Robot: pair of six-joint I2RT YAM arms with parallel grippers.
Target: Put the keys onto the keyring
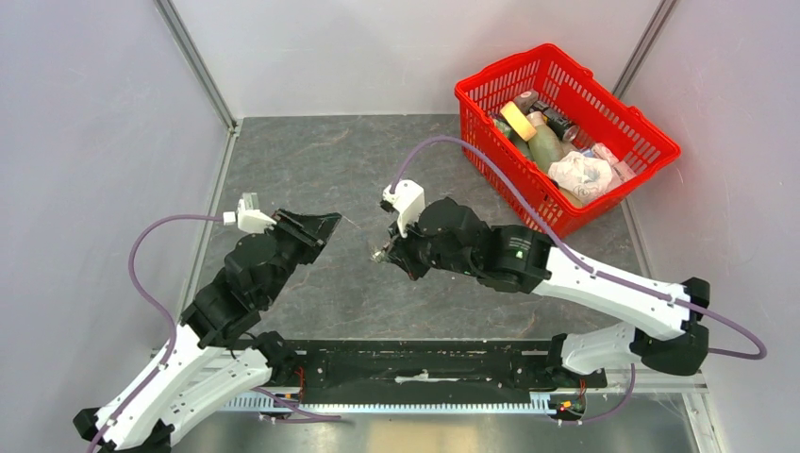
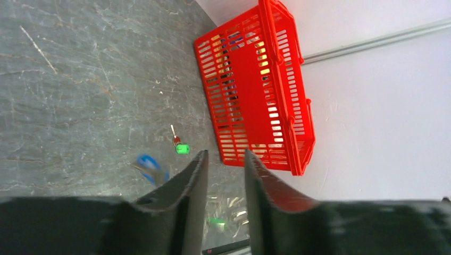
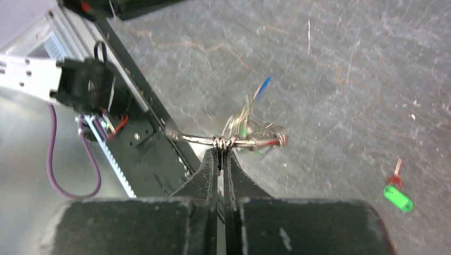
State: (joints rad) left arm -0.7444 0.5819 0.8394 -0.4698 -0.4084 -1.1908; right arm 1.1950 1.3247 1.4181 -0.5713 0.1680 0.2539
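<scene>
My right gripper (image 3: 222,154) is shut on the thin silver keyring (image 3: 254,142), seen edge on and held above the table. Blurred keys hang from it, one with a blue head (image 3: 261,87) and one with a green head (image 3: 243,130). A separate small green-headed key (image 3: 398,197) lies on the table to the right. In the top view the right gripper (image 1: 385,253) holds the bunch at mid table. My left gripper (image 1: 321,226) is open and empty just left of it. In the left wrist view its open fingers (image 2: 199,164) frame the blurred bunch (image 2: 234,204), with the loose green key (image 2: 182,149) beyond.
A red basket (image 1: 469,94) full of bottles, cans and a crumpled bag stands at the back right, also in the left wrist view (image 2: 250,95). Grey walls close in the left, back and right. A black rail (image 1: 425,363) runs along the near edge.
</scene>
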